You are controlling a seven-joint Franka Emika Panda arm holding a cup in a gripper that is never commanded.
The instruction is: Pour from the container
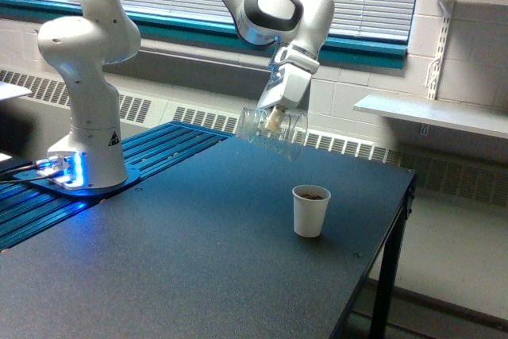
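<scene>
So what we've got here: the Panda's hand (275, 119) is clamped on the container (272, 132), a clear plastic jar that's tipped way over on its side, mouth angled down toward the exterior view's right. We can see the fingers pressed against the jar's wall, so it's a firm hold, not a loose one. The jar hangs in the air above the worktop (182, 260), up and toward the exterior view's left of the white paper cup (310, 210), and it's well clear of the cup, not touching it. Through the plastic we can't make out much inside; it looks close to empty, though the glare makes that hard to call.

The paper cup stands upright on the dark worktop near the far right edge, with brown stuff showing at its rim. The arm's white base (86, 109) sits on the blue ribbed plate (151, 152) at the exterior view's left, with a blue light glowing by its foot.
</scene>
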